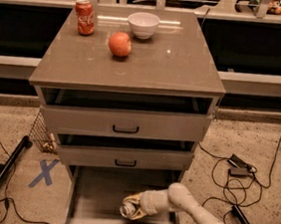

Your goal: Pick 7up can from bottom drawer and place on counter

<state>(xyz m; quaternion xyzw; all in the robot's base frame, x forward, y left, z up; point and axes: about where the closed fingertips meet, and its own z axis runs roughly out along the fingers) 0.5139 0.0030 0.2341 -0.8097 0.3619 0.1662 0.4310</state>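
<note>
The 7up can (129,209) lies tilted on its side, low over the floor of the open bottom drawer (93,199), its shiny end toward me. My gripper (135,207) reaches into the drawer from the lower right and is shut on the can, its cream wrist behind it. The counter (181,58) is the glossy grey-brown top of the cabinet, above the two upper drawers.
On the counter stand a red Coca-Cola can (85,16), a white bowl (143,24) and a red apple (120,44). The top drawer (124,122) and middle drawer (124,157) are shut. Cables (237,169) lie on the floor right; a blue X (44,172) left.
</note>
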